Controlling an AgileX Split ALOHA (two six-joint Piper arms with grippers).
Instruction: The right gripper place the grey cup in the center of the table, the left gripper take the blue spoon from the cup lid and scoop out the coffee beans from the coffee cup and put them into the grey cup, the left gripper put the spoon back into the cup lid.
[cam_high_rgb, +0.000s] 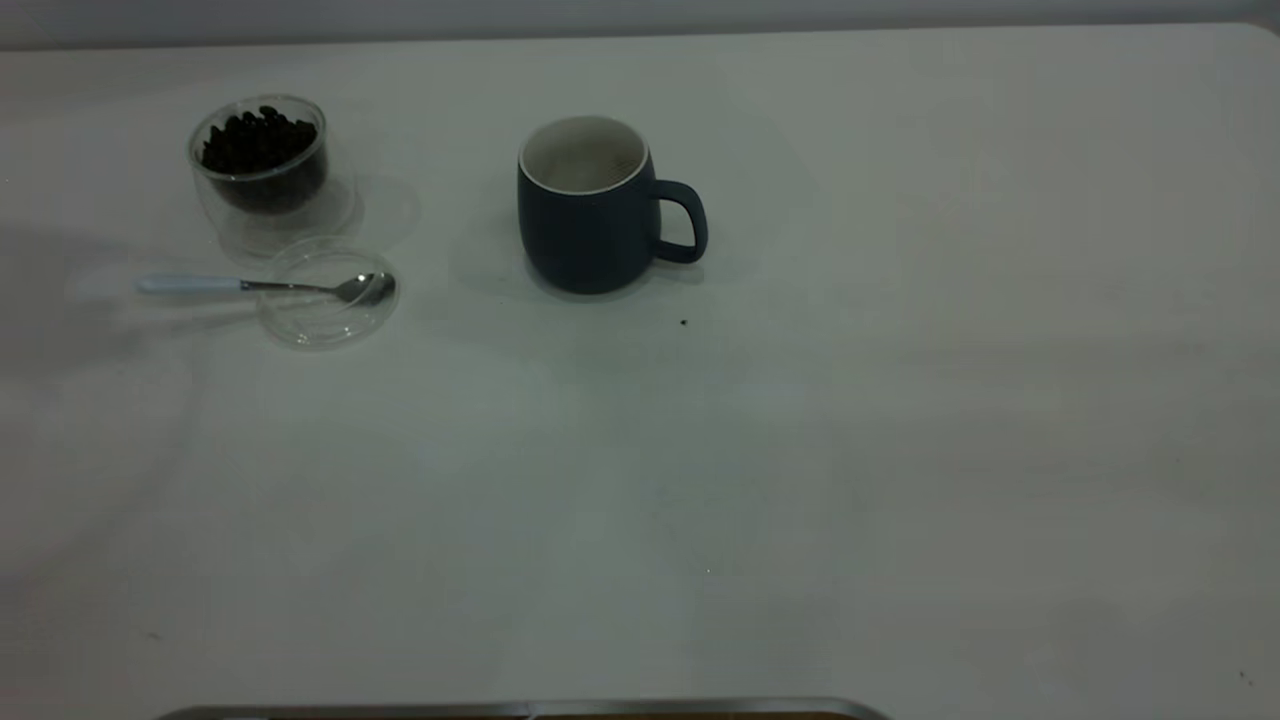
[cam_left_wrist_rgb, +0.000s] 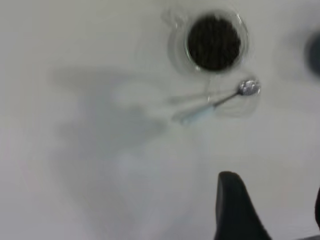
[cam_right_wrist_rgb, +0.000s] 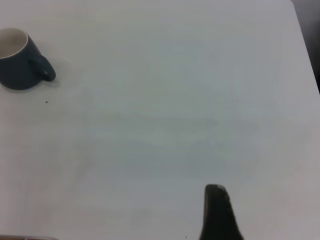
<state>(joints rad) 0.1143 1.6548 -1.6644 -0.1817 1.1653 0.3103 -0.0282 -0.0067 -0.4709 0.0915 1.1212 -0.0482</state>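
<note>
Grey cup (cam_high_rgb: 590, 215) upright on table (cam_high_rgb: 800, 450), roughly mid-table toward far edge in exterior view, handle pointing to that view's right, white interior visible, contents not discernible. Small dark speck (cam_high_rgb: 683, 322) on tabletop just in front of cup, near handle side. Same cup seen at edge of right wrist view (cam_right_wrist_rgb: 20, 62), speck beside it (cam_right_wrist_rgb: 46, 102).

Coffee cup (cam_high_rgb: 262, 170) upright at far left of exterior view, well apart from grey cup, filled with coffee beans (cam_high_rgb: 258, 140) heaped near rim. Cup lid (cam_high_rgb: 328, 292) lying flat just in front of coffee cup, edges nearly touching or overlapping, cannot tell which. Blue spoon (cam_high_rgb: 270, 286) lying across lid, metal bowl over right part of lid, pale handle sticking out past lid's left edge over table. Left wrist view: beans (cam_left_wrist_rgb: 214, 42) from above inside glass (cam_left_wrist_rgb: 175, 47), spoon (cam_left_wrist_rgb: 215, 104) close beside, lid hardly discernible.

Left gripper (cam_left_wrist_rgb: 270, 210) high above table, well apart from spoon and coffee cup, holding nothing; one black finger (cam_left_wrist_rgb: 235, 210) plain, second only a sliver at frame edge, wide gap between, so spread apart. Right gripper: only one finger (cam_right_wrist_rgb: 217, 215) showing over bare table, well apart from grey cup; spread cannot be told. Neither arm visible in exterior view.
</note>
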